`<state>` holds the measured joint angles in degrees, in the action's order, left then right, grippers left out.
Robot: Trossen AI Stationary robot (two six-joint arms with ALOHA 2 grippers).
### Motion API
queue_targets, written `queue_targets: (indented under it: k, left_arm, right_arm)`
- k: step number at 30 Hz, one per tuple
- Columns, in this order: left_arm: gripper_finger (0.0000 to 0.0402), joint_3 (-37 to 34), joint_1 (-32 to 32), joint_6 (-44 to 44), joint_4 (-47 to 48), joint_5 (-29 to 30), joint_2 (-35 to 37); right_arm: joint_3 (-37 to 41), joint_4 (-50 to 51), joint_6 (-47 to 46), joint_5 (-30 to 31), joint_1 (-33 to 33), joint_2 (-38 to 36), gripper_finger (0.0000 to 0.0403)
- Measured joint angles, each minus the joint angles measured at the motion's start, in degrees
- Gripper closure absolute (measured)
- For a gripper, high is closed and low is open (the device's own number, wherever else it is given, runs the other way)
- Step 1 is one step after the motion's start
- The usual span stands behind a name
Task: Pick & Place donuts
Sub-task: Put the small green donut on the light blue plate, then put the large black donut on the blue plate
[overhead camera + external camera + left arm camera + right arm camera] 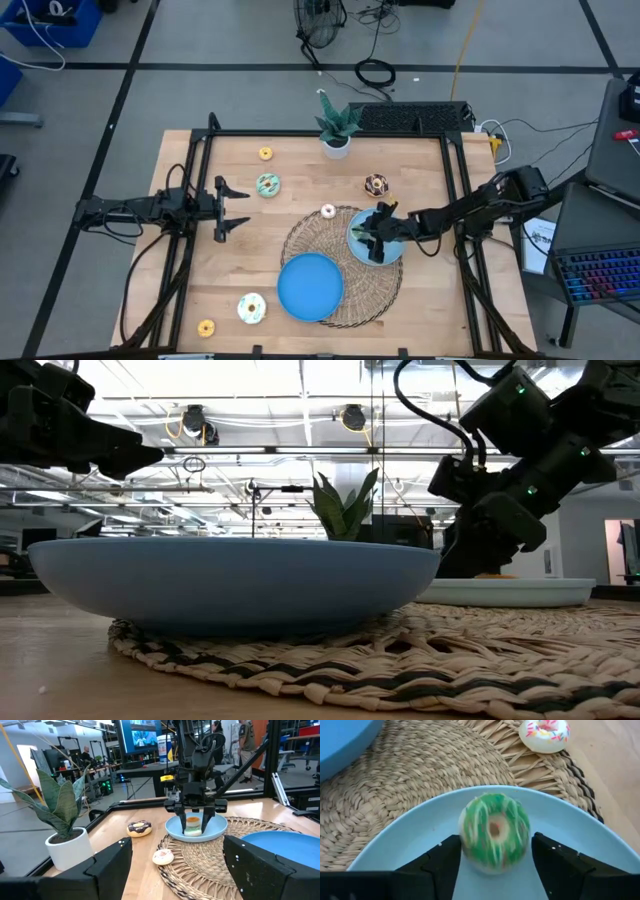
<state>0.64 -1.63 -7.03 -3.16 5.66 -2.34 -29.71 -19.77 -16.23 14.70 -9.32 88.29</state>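
Over small pale-blue plate (pixel 392 252) on woven mat (pixel 300 240): right gripper (pixel 492 851), fingers spread wide either side of green-iced donut (pixel 494 832), donut blurred, contact with plate unclear. At bench (pixel 290 190) left edge: left gripper (pixel 232 208) hovering, fingers wide, empty. Elsewhere: pink-sprinkled donut (pixel 328 211) at mat rim, chocolate donut (pixel 376 184), teal donut (pixel 267 185) on bare wood.

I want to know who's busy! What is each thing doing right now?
Green donut: on the small plate, between the right tool's fingers.
Right tool: open, over the small plate.
Left tool: open, waiting above bare table.
Big blue plate: empty, on the woven mat.
Chocolate donut: lying on the table.
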Motion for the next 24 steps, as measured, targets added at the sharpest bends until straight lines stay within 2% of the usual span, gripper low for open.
queue_targets:
  k: [5,10,19,24]
  left_arm:
    - [0.0096,0.01,-0.02,-0.01,-0.02,0.01,-0.01]
    - [0.0096,0.01,0.00,0.00,-0.02,0.01,0.00]
    - [0.0096,0.01,0.00,0.00,-0.02,-0.01,0.01]
    - [0.0096,-0.01,-0.01,0.00,-0.02,-0.01,0.00]
  right_arm:
    - [0.00,1.63,-0.06,0.03,0.00,-0.02,0.0151]
    - [0.01,2.67,0.40,0.03,0.00,-1.88,0.0148]
    - [0.00,6.32,0.41,0.13,-0.11,-13.81,0.0151]
    - [0.69,6.31,0.91,1.64,-0.13,-18.01,0.0151]
